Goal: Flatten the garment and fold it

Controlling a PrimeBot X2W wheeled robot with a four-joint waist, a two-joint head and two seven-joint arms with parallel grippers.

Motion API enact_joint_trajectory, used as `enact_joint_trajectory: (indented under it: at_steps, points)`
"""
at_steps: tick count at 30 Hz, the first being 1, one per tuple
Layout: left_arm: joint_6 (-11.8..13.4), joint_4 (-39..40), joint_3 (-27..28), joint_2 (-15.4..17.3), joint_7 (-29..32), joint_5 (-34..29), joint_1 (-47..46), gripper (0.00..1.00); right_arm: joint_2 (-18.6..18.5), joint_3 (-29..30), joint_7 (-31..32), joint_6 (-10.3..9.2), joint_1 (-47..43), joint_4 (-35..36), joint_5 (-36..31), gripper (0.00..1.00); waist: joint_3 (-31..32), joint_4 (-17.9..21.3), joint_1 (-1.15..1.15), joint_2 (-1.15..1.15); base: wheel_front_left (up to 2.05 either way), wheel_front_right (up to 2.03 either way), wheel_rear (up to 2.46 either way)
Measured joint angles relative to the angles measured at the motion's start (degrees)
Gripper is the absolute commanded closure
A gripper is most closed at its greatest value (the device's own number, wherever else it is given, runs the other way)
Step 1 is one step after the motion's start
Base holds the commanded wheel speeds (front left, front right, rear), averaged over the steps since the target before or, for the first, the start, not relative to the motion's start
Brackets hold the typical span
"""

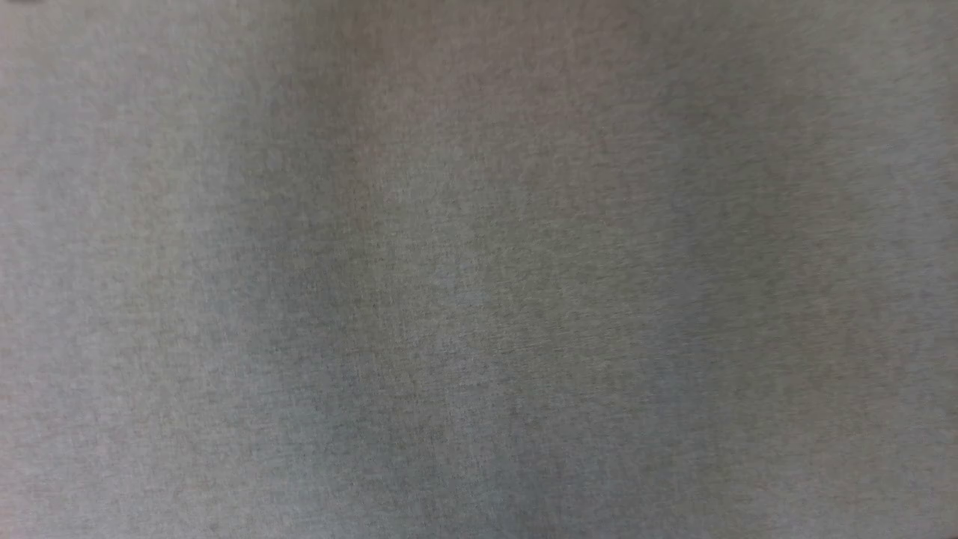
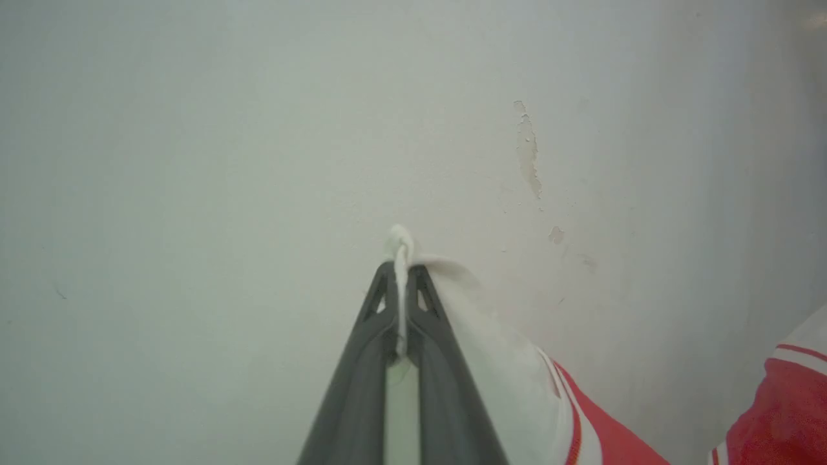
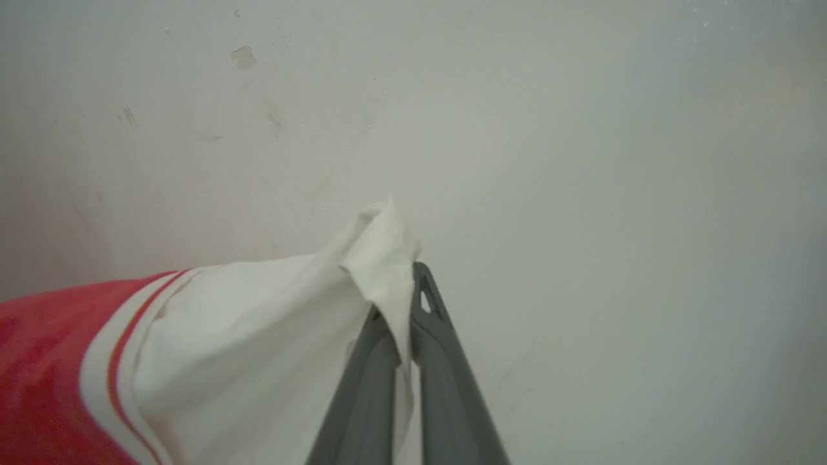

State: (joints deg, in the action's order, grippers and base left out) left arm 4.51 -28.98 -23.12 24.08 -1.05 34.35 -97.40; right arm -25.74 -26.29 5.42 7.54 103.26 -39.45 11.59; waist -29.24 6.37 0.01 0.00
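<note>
Garment [image 2: 507, 365] sleeves pinched: left gripper [image 2: 401, 274] clamps one, cloth trailing toward 4 o'clock; right gripper [image 3: 402, 290] clamps the other, cloth trailing toward 8 o'clock.

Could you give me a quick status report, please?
Left pincer shut on white sleeve tip of red, white-sleeved jersey T-shirt. Right pincer shut on a white sleeve too. No obstruction seen.

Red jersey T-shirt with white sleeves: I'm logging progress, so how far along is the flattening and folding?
Done: the left gripper and right gripper are each shut on a white sleeve of the red jersey-style T-shirt. In hand: it is held by both sleeves in front of a pale chipped surface. Left: laying it flat and every fold.
</note>
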Motion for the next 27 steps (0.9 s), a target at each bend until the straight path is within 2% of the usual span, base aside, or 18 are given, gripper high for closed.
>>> enact_joint_trajectory:
  at_steps: [11, 19, 27]
  points:
    - [-3.49, -0.56, 2.10, -0.97, -7.78, 0.66, -7.91, 1.00, -2.74, 4.11, -5.04, 0.00, 8.26, 0.98, -5.01, 1.00, -9.04, -1.86, 0.00, 0.00, 0.00, 0.00, 0.00]
    - [-7.13, -0.49, 3.65, -1.08, -12.62, 1.31, -8.92, 1.00, -4.42, 7.84, -6.88, 0.01, 8.08, 4.02, -8.94, 1.00, -15.51, -2.87, 0.00, 0.00, 0.00, 0.00, 0.00]
    - [-9.65, 0.14, 4.95, -0.73, -13.60, 1.74, -6.12, 1.00, -4.91, 8.31, -8.65, 0.01, 4.47, 6.53, -11.27, 1.00, -20.32, -3.79, 0.00, 0.00, 0.00, 0.00, 0.00]
